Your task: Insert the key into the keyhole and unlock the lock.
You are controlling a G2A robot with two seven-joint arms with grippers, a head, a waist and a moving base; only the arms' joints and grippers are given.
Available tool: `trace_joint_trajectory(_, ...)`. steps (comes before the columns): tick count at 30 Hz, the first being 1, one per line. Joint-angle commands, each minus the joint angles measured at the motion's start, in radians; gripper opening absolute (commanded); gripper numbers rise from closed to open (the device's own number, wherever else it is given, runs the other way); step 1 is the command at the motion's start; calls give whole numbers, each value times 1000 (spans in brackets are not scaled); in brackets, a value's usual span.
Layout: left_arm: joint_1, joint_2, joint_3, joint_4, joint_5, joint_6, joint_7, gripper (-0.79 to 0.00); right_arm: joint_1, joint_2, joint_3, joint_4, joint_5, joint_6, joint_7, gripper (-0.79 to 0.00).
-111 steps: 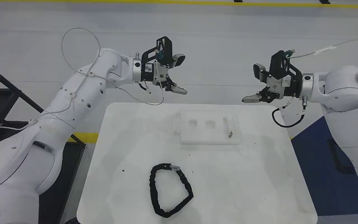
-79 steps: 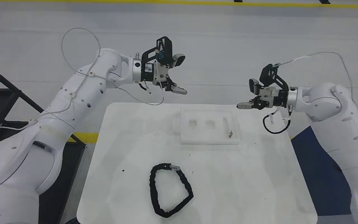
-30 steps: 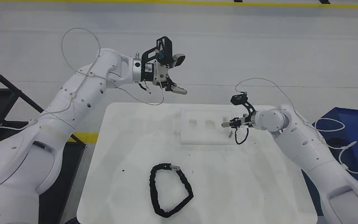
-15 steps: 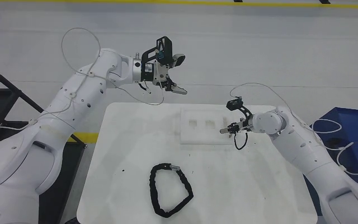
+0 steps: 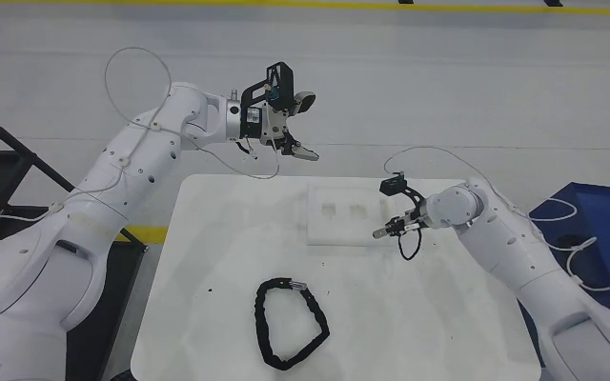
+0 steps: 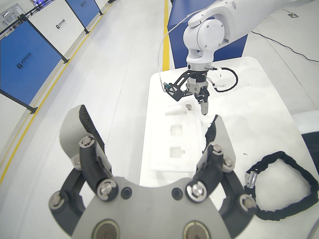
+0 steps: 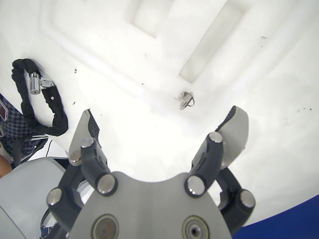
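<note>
A small metal key (image 7: 185, 100) stands in a white foam tray (image 5: 334, 224), beside the tray's long slot (image 7: 211, 43). My right gripper (image 5: 384, 231) hangs open just above that end of the tray, and the key (image 6: 188, 106) sits a little beyond its fingertips (image 7: 236, 118), not between them. A black sleeved chain lock (image 5: 291, 324) lies in a loop near the table's front, its silver lock cylinder (image 7: 35, 85) at the top of the loop. My left gripper (image 5: 291, 129) is open and holds nothing, high beyond the table's far left edge.
The white table (image 5: 429, 314) has bare room around the chain and to the right of the tray. The tray has two small square pockets (image 6: 176, 130). A blue cabinet (image 6: 179, 26) stands off the table's right side.
My right arm swung in from beyond the table's right edge and came down over the key end of the tray. The left arm, chain and key stayed put.
</note>
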Motion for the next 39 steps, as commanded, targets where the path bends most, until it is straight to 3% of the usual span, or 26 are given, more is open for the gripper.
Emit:
trace_joint_trajectory(1,0,0,0,0,0,0,0,0,3,-7,-5,15,1,5,-6,-117)
trace_joint_trajectory(4,0,0,0,0,0,0,0,0,8,-18,-9,44,18,19,-8,-277)
trace_joint_trajectory(10,0,0,0,0,0,0,0,0,22,-37,-22,83,17,27,-6,-394)
trace_joint_trajectory(24,0,0,0,0,0,0,0,0,37,-73,-40,134,-30,146,-38,-443)
trace_joint_trajectory(39,0,0,0,0,0,0,0,0,55,-116,-66,191,-86,226,-46,-696)
